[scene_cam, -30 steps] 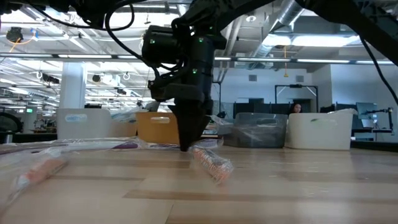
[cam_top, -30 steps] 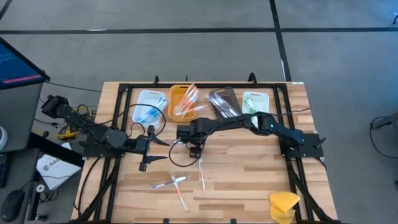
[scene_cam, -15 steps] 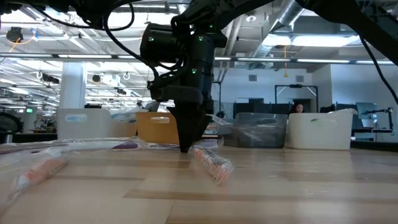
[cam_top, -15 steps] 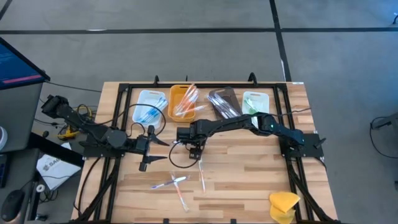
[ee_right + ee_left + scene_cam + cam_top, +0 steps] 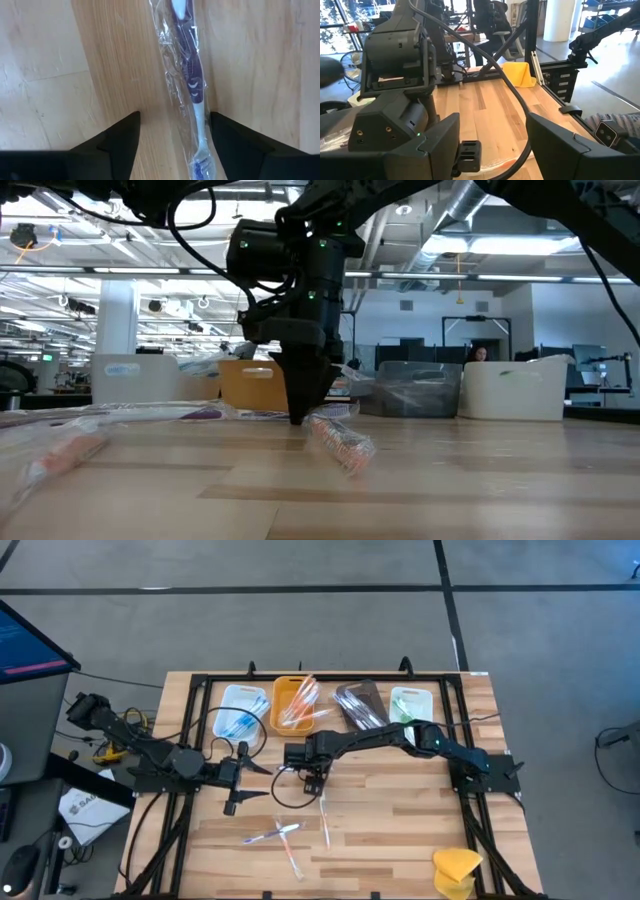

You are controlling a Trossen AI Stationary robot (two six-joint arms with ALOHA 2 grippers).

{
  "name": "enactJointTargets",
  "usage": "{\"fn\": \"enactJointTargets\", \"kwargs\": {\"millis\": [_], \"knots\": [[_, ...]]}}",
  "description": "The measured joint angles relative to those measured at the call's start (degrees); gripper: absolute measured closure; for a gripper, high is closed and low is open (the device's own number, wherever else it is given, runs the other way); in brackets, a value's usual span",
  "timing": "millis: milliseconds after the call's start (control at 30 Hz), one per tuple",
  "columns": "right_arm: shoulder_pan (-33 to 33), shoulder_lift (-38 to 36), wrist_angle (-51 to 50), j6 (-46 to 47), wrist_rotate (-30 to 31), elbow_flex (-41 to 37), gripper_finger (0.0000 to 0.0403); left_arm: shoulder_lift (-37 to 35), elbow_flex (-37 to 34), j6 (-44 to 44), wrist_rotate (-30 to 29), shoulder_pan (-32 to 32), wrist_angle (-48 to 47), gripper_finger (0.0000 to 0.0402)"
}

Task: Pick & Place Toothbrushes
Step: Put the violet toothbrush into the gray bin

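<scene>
High view, right gripper (image 5: pixel 314 783): reaching across to table centre, pointing straight down at the near end of a wrapped toothbrush (image 5: pixel 324 817), which runs from there toward 6 o'clock.
High view, left gripper (image 5: pixel 236 778): parked at 9 o'clock of the right one, nothing in it.
High view, loose brushes: two more wrapped ones at 7 o'clock of the right gripper, a blue one (image 5: pixel 270 833) and a pink one (image 5: pixel 291 859), crossing each other.
High view, trays: four along the far edge, white tray (image 5: pixel 232 699) with blue brushes, orange tray (image 5: pixel 277 692) with pale and pink ones, brown tray (image 5: pixel 350 692), second white tray (image 5: pixel 420 698) with green ones.
High view, sponge (image 5: pixel 457 869): yellow lump at the 5 o'clock corner of the table (image 5: pixel 400 820).
Low view, right gripper (image 5: pixel 298 412): fingertips down at the wood, tapered to a point; a wrapped brush (image 5: pixel 341 441) lies just at 4 o'clock of the tips. Contact cannot be told here.
Low view, background: trays in a row behind; a person sits far off in the room.
Left wrist view, left gripper (image 5: pixel 492 145): fingers spread, nothing between them; sponge (image 5: pixel 516 74) far across the table.
Right wrist view, right gripper (image 5: pixel 173 132): fingers parted wide, straddling a blue-and-white brush (image 5: pixel 193 80) in clear wrap; the brush lies flat on the wood, not gripped.
</scene>
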Motion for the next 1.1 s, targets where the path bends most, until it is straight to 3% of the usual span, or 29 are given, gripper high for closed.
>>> {"fn": "enactJointTargets", "kwargs": {"millis": [500,900,1100], "knots": [[-0.63,0.00,0.31,-0.25,0.80,0.00,0.0284,0.00,0.00,-0.02,0.00,0.00,-0.17,0.0179],[-0.67,0.00,0.59,-0.42,1.03,0.00,0.0312,0.01,0.00,-0.02,0.00,-0.01,-0.61,0.0179],[-0.67,0.00,0.88,-1.88,0.98,0.00,0.0348,0.02,0.00,-0.02,0.00,-0.01,-0.63,0.0179]]}}
